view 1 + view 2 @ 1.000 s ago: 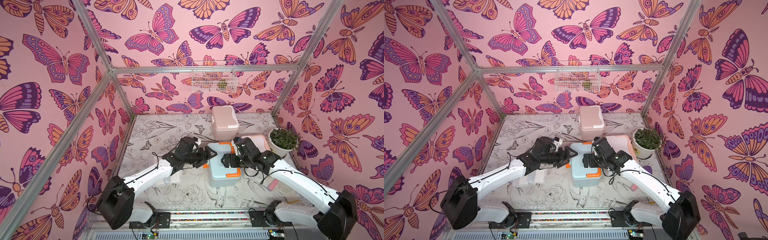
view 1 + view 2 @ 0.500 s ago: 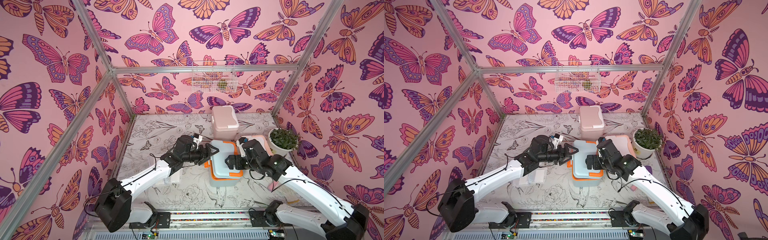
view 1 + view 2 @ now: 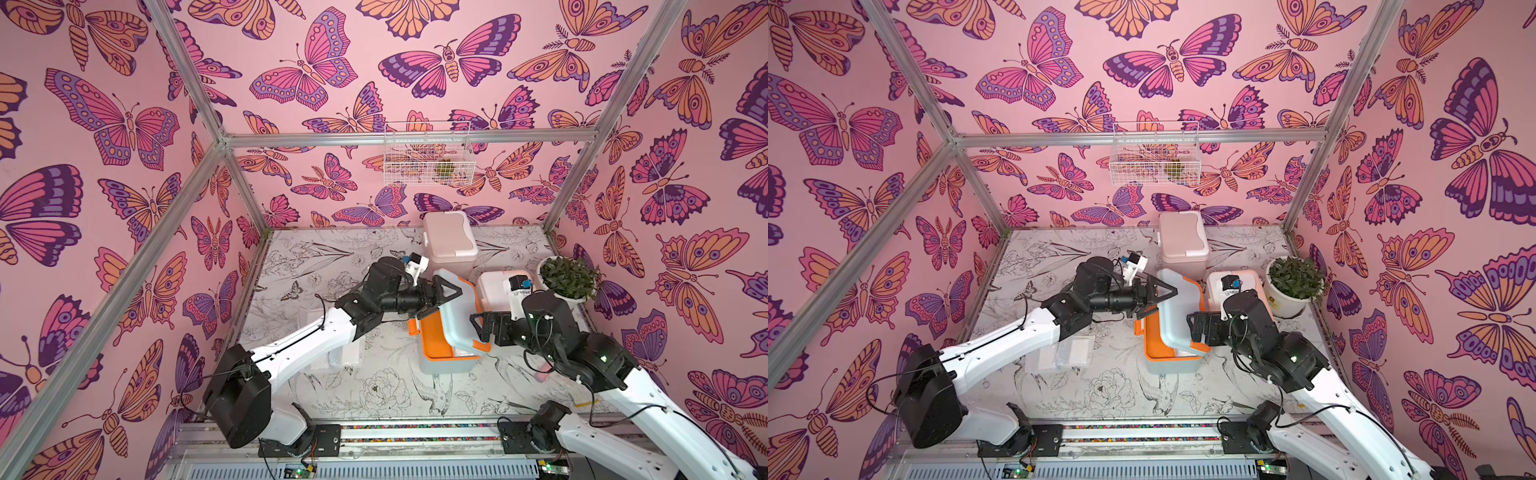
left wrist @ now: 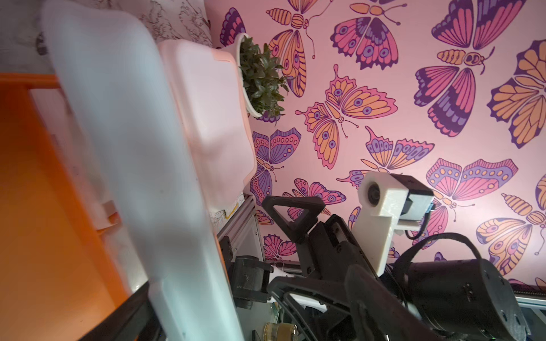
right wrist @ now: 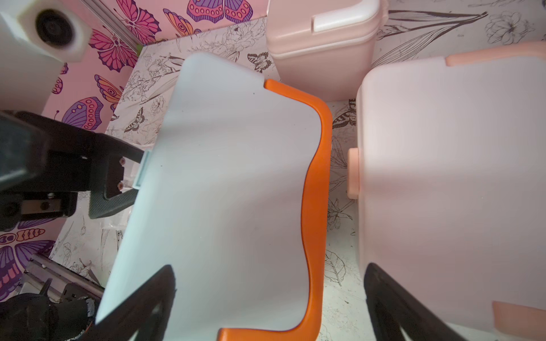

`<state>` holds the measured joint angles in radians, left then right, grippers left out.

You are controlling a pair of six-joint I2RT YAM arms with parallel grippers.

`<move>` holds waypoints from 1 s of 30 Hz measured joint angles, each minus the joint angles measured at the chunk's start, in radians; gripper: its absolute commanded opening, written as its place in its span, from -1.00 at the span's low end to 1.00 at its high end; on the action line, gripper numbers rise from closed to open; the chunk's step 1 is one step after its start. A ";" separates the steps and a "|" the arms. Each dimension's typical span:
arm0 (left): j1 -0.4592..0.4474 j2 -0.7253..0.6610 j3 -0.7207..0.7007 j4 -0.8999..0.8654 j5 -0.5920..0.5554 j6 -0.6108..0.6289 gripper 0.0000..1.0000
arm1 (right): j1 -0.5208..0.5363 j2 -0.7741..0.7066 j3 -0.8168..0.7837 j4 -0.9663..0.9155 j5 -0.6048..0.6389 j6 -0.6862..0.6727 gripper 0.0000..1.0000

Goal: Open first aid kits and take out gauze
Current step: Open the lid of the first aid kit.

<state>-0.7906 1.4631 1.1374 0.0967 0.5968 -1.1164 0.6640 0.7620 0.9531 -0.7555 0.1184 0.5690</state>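
Three boxy plastic first aid kits: one blue-grey with orange trim, one beige-pink, one white with peach trim. At least two flat clear gauze packets. One white-potted green plant. One white wire basket. Two black-and-white robot arms.

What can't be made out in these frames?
- Blue-grey kit interior: in both top views its raised lid covers most of it.
- Gauze packets: the left arm crosses them in both top views; count unclear.
- Wire basket contents: too small in both top views.
- White kit with peach trim: the right arm covers its near side in both top views.
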 measured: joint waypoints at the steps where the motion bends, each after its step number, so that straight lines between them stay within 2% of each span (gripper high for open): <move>1: -0.013 0.014 0.031 -0.012 -0.005 0.010 0.82 | 0.000 -0.019 0.000 -0.003 0.013 0.000 0.99; 14: -0.161 0.282 0.456 -0.241 -0.110 0.177 0.86 | 0.001 -0.249 -0.011 -0.020 0.149 0.003 0.99; 18: -0.183 0.333 0.517 -0.300 -0.136 0.219 0.88 | 0.001 -0.269 -0.023 -0.021 0.150 0.001 0.99; 23: -0.186 0.336 0.526 -0.351 -0.153 0.249 0.90 | 0.001 -0.257 -0.046 0.011 0.047 -0.034 0.94; 30: -0.186 0.350 0.591 -0.382 -0.152 0.279 0.93 | 0.002 -0.133 -0.072 0.056 -0.061 -0.065 0.86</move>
<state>-0.9768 1.8130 1.7287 -0.2855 0.4446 -0.8375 0.6655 0.6289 0.8806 -0.6994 0.0574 0.5037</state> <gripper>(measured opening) 0.963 0.941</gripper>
